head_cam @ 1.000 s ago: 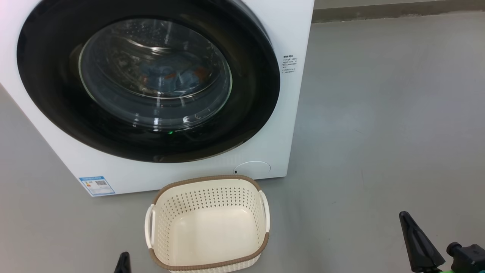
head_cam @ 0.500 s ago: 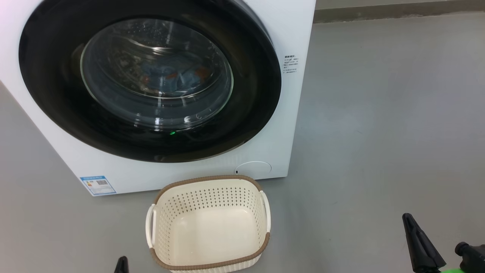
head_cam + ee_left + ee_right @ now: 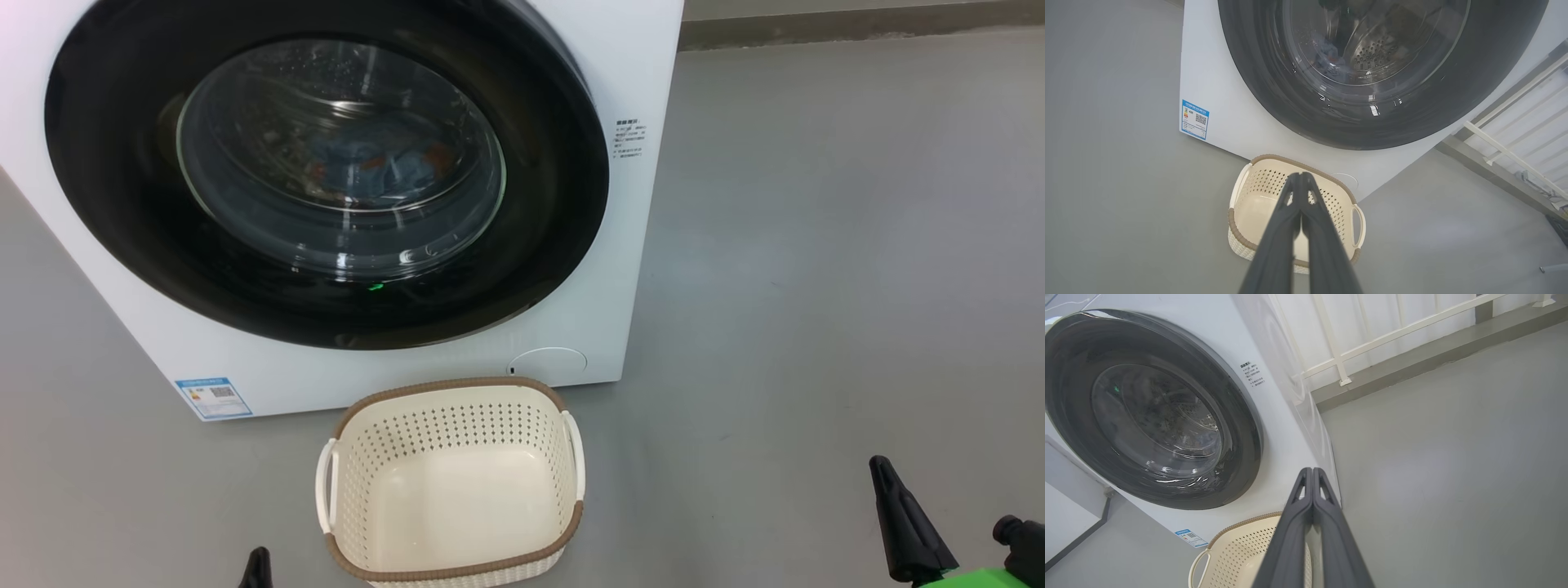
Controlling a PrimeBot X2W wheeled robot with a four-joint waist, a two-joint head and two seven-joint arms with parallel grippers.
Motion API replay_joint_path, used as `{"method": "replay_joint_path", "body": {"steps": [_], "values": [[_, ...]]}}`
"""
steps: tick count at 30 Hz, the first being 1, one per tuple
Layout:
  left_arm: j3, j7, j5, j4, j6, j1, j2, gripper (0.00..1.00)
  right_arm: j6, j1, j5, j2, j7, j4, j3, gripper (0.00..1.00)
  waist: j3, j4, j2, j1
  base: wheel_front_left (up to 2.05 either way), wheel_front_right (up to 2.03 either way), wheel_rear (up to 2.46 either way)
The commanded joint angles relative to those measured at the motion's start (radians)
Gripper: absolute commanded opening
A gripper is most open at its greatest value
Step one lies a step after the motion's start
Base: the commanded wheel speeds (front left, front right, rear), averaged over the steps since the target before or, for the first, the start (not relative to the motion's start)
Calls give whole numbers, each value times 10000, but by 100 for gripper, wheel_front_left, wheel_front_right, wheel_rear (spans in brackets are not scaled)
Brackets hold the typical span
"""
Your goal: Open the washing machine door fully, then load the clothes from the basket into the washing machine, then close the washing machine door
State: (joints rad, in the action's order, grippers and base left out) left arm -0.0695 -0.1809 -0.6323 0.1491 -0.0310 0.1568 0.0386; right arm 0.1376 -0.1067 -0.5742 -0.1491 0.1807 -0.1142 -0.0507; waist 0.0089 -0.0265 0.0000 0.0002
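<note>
On the grey floor (image 3: 816, 286) in front of me stands the washing machine (image 3: 645, 269), a white box whose round black door (image 3: 114, 204) sits shut, flush against the front panel. Through the door's bulging glass window (image 3: 269, 220) the clothes (image 3: 384, 167) appear as a blue heap with orange-brown patches, lying in the perforated steel drum (image 3: 1372, 53). A small blue label (image 3: 212, 397) marks the panel's lower left corner, and a round white cap (image 3: 547, 362) sits low on the panel, below the door's right side. The basket (image 3: 447, 382), cream with a brown rim band and two white handles, rests on the floor just in front of the machine. Whether it touches the base I cannot tell. Its perforated walls and smooth bottom are exposed. My left gripper (image 3: 1300, 176) sits by the basket's near left corner in the head view, its two dark fingers pressed together at the tips and holding nothing. My right gripper (image 3: 1312, 470) is likewise closed tip to tip, with nothing in its grasp, and sits well to the right of the basket over bare floor. A white railing (image 3: 1392, 332) runs along the wall beyond the machine.
</note>
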Motion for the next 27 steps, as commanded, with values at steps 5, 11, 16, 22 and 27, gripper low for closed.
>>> {"method": "replay_joint_path", "body": {"steps": [5, 11, 16, 22, 27], "values": [[218, 162, -631, -131, -108, -554, 171, 0, -23, 466, -715, -36, -145, 133, -10, 0, -3, 13, 0, -1, 0, 0, 0], [292, 321, -1276, -65, -168, -690, 193, 0, -26, 577, -1393, 8, -306, 38, -18, 0, -6, 30, 0, -1, 0, 0, 0], [356, 456, -1812, -7, -218, -805, 209, 0, -28, 669, -1955, 47, -443, -41, -27, 0, -9, 44, 0, -1, 0, 0, 0], [436, 620, -2452, 65, -278, -943, 226, 0, -31, 780, -2629, 96, -609, -137, -41, 0, -13, 61, 0, -1, 0, 0, 0], [505, 758, -2984, 125, -328, -1059, 239, 0, -34, 873, -3188, 139, -749, -217, -54, 0, -16, 76, 0, -1, 0, 0, 0]]}}
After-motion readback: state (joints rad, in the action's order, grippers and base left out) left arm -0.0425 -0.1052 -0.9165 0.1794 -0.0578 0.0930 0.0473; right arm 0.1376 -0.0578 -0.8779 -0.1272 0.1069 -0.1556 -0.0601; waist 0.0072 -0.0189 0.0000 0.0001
